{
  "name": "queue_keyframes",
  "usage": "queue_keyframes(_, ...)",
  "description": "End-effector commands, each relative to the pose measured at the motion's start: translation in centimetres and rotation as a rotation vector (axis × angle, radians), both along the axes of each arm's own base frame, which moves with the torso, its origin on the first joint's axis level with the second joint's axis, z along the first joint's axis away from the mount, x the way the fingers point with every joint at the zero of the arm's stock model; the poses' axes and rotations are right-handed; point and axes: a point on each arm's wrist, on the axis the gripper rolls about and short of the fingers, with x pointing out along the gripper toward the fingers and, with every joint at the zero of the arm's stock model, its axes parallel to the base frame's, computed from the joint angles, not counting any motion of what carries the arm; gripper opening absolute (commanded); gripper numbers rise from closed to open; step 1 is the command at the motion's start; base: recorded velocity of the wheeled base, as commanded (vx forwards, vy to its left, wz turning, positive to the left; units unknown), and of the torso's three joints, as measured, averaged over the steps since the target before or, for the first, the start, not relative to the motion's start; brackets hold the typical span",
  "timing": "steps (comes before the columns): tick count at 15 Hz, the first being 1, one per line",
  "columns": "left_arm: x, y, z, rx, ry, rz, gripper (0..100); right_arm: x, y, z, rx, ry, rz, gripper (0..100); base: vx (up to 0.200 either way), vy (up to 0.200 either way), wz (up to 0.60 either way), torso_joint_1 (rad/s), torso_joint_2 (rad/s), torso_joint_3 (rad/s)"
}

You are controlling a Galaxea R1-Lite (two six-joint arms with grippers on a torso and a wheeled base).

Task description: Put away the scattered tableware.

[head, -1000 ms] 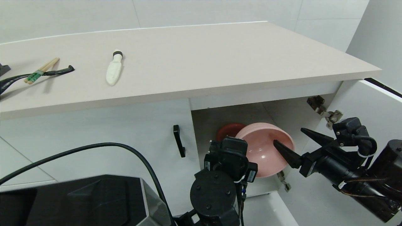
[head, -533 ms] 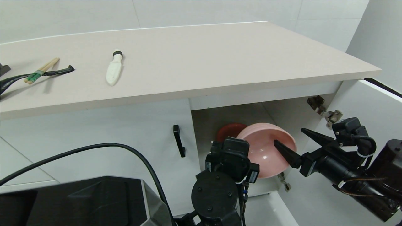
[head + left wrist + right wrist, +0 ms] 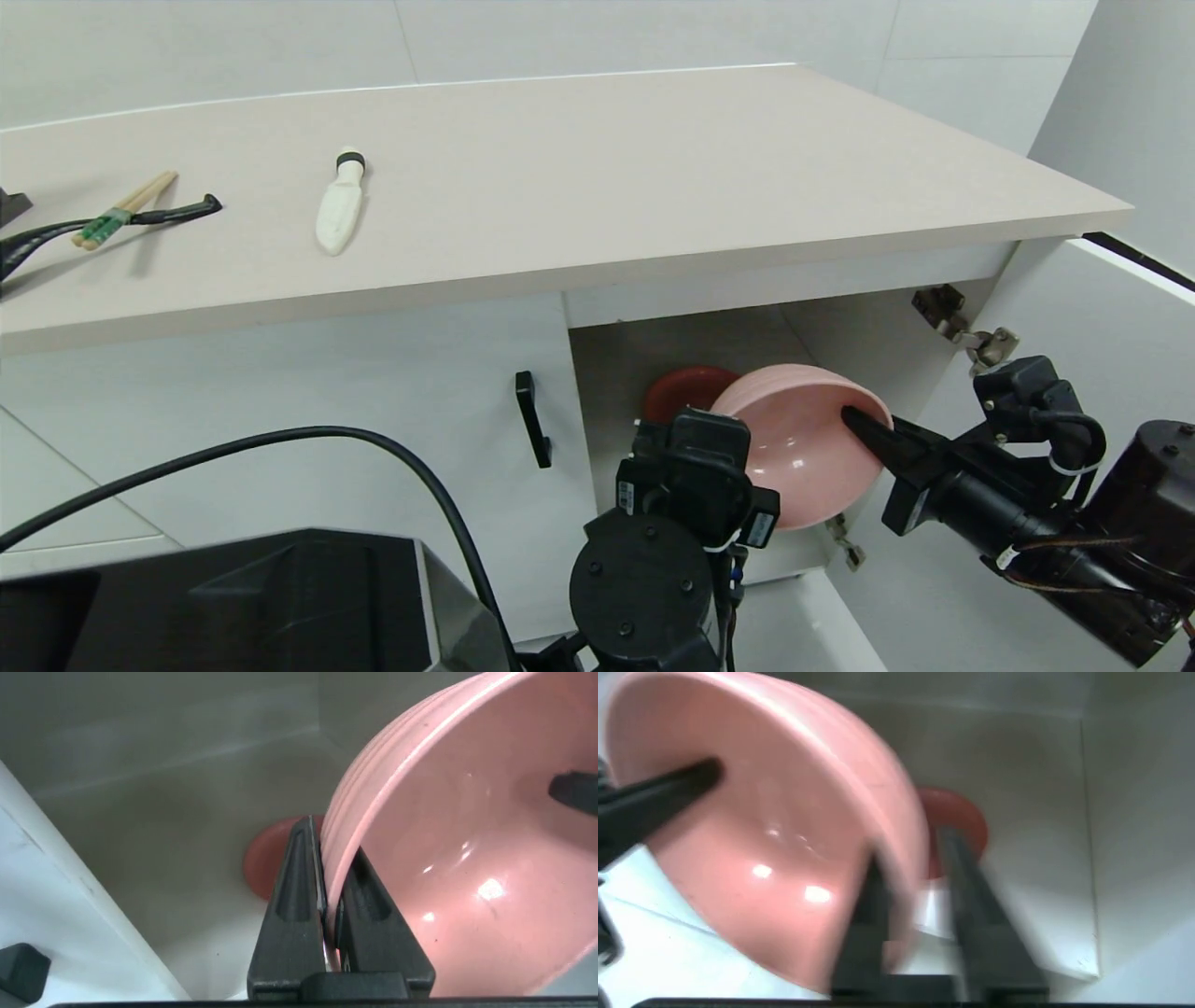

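Two pincers at one pink bowl [image 3: 803, 448] now. Holds it tilted on edge inside the open cabinet [image 3: 653, 345], just in front of the red dish [image 3: 681, 390], with the left pincer [image 3: 325, 849] pinching the near rim. Has swung the right pincer [image 3: 910, 845] in from beside the bowl within the last second; now straddles the far rim, fingers [image 3: 971, 905] nearly shut, closing on it. Points to the right pincer taking the bowl over. Leaves chopsticks [image 3: 121, 207] and white utensil [image 3: 338, 205] on the surface [image 3: 607, 168], yet to be stowed.
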Motion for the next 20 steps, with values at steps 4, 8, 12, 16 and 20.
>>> queue_keyframes(4, -0.5, -0.2, 0.0, -0.002, 0.003, -0.014, 100, -0.3, 0.5, 0.0, 0.003, -0.003, 0.026, 0, 0.000, 0.000, 0.00, 0.000, 0.00, 0.000)
queue_keyframes(8, -1.9, -0.3, 1.5, -0.034, -0.021, -0.092, 100, -0.2, 0.5, -0.1, 0.000, 0.001, 0.025, 0, 0.000, 0.000, 0.00, 0.000, 0.00, 0.000)
queue_keyframes(12, -3.2, 1.9, 1.9, -0.029, -0.003, -0.241, 100, -0.2, 0.4, -0.1, -0.002, 0.003, 0.022, 0, 0.000, 0.000, 0.00, 0.000, 0.00, 0.000)
queue_keyframes(16, -4.7, 5.3, 2.9, -0.079, 0.034, -0.413, 100, -0.2, 0.4, -0.3, -0.004, 0.009, 0.020, 0, 0.000, 0.000, 0.00, 0.000, 0.00, 0.000)
queue_keyframes(20, -3.9, 9.3, 4.9, -0.078, -0.022, -0.552, 100, -0.1, 0.4, -0.3, -0.006, 0.012, 0.017, 0, 0.000, 0.000, 0.00, 0.000, 0.00, 0.000)
